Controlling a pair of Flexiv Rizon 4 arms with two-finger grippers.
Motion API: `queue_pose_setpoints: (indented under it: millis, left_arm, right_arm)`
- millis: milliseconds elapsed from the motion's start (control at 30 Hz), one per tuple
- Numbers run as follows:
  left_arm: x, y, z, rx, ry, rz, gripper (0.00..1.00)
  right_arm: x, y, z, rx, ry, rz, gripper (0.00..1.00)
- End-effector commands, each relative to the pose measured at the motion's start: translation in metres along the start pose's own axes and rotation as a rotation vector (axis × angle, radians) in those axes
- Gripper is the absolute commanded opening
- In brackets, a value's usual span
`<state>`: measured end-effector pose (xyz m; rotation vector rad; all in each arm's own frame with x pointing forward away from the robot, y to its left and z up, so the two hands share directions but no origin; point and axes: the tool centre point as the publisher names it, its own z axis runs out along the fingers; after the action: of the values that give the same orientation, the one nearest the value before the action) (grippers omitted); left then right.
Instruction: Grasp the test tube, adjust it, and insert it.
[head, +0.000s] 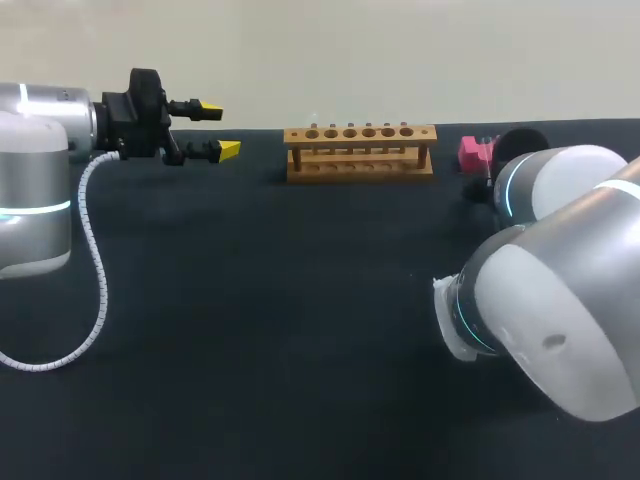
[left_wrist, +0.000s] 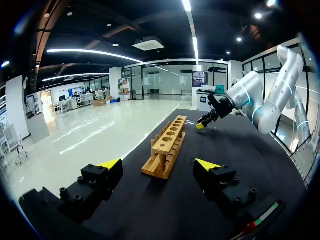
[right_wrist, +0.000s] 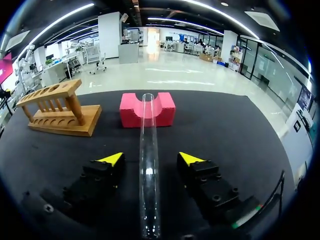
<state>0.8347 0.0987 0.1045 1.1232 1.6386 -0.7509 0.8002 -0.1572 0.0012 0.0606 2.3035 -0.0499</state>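
Observation:
A clear glass test tube (right_wrist: 149, 165) lies with its far end in the groove of a pink block (right_wrist: 131, 112) and runs back between the fingers of my right gripper (right_wrist: 150, 159). The fingers stand open, with a gap to the tube on each side. In the head view my right arm (head: 560, 290) hides that gripper and the tube; only the pink block (head: 474, 152) shows behind it. A wooden rack (head: 360, 150) with a row of holes stands at the table's back middle. My left gripper (head: 220, 130) hangs open and empty at the back left, facing the rack (left_wrist: 167, 147).
The table (head: 280, 330) is covered in black cloth. In the right wrist view the rack (right_wrist: 55, 107) stands beside the pink block. From the left wrist view my right gripper (left_wrist: 202, 125) shows beyond the rack's far end.

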Motion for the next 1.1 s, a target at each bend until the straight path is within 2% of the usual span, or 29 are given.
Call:
queue_pose_setpoints:
  millis: [33,267,400,633,700,933,967,1033,1067,1100]
  left_arm:
    - [-0.0003,0.0018,0.0005,0.004,0.003,-0.001,1.0]
    - [-0.0003,0.0018,0.0005,0.004,0.003,-0.001,1.0]
    - [-0.0003,0.0018,0.0005,0.004,0.003,-0.001,1.0]
    - [-0.0003,0.0018,0.0005,0.004,0.003,-0.001,1.0]
    - [-0.0003,0.0018,0.0005,0.004,0.003,-0.001,1.0]
    - [-0.0003,0.0018,0.0005,0.004,0.003,-0.001,1.0]
    - [-0.0003,0.0018,0.0005,0.004,0.003,-0.001,1.0]
    - [-0.0003,0.0018,0.0005,0.004,0.003,-0.001,1.0]
    - [-0.0003,0.0018,0.0005,0.004,0.003,-0.001,1.0]
    - [-0.0003,0.0018,0.0005,0.004,0.003,-0.001,1.0]
  right_arm:
    - [0.0011,0.0002,-0.0008,-0.037,0.01,-0.01,0.48]
    - [0.0021,0.0029,0.0012,-0.05,0.015,-0.018,0.49]
    - [0.0015,0.0022,0.0039,-0.053,0.016,-0.021,0.6]
    - [0.0007,0.0013,0.0065,-0.06,0.017,-0.024,0.55]
    - [0.0006,0.0013,0.0067,-0.062,0.017,-0.022,0.49]
    - [0.0016,0.0016,0.0085,-0.07,0.019,-0.021,0.39]
    - [0.0018,0.0016,0.0087,-0.07,0.02,-0.021,0.28]
    - [0.002,0.0017,0.0088,-0.07,0.021,-0.019,0.2]
    - [0.0021,0.0017,0.0089,-0.069,0.02,-0.019,0.07]
    - [0.0021,0.0017,0.0089,-0.068,0.02,-0.018,0.0]
